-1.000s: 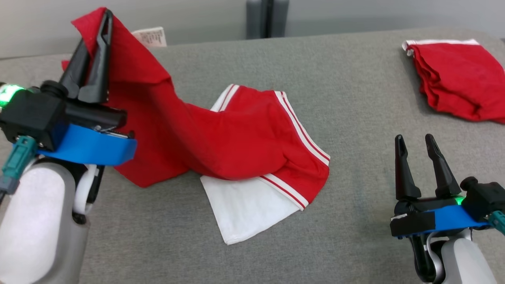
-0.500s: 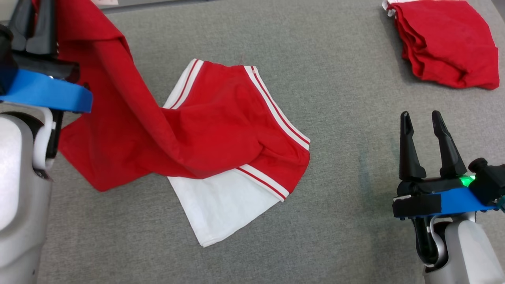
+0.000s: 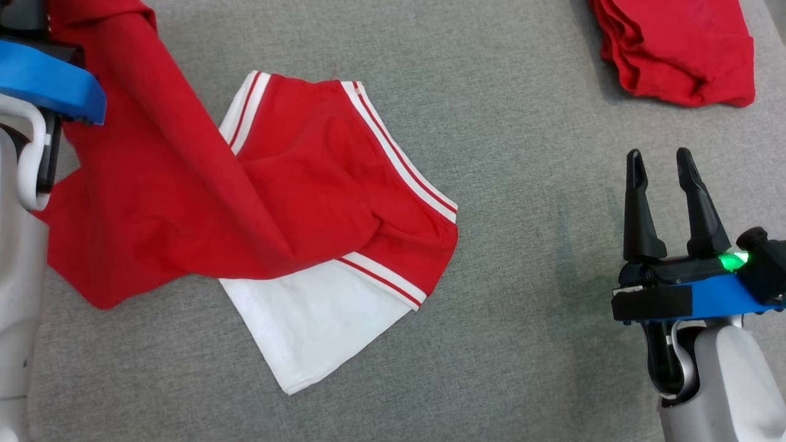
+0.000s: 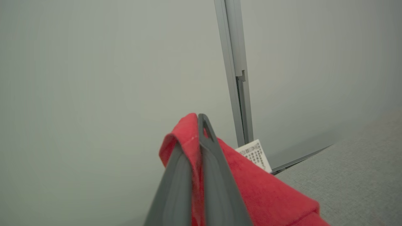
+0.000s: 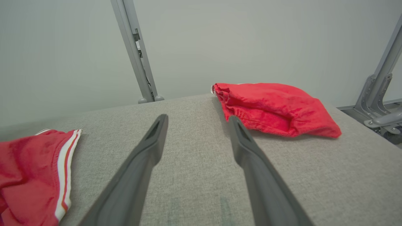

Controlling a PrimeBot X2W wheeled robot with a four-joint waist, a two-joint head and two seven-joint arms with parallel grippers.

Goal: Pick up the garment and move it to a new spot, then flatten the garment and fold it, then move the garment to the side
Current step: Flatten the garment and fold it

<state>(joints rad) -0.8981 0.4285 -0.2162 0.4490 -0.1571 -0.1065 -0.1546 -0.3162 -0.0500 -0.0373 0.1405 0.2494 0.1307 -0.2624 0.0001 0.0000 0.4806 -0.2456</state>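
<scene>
The garment is red with white stripes and a white panel. It lies partly on the grey padded table, and its left part is pulled up toward the upper left. In the left wrist view my left gripper is shut on a raised fold of the garment. The head view catches that arm's blue-banded wrist at the top left. My right gripper stands open over bare table to the right of the garment, holding nothing. In the right wrist view the right gripper has the garment's striped edge at its left.
A second red garment lies bunched at the table's far right, also seen as a red heap in the right wrist view. A white printed label hangs from the garment's raised fold, and a grey metal post stands behind the table by a pale wall.
The head camera has tilted down, so the whole picture has shifted and the left fingers have passed off the top edge. The left gripper keeps its hold on the garment. The right gripper stays open.
</scene>
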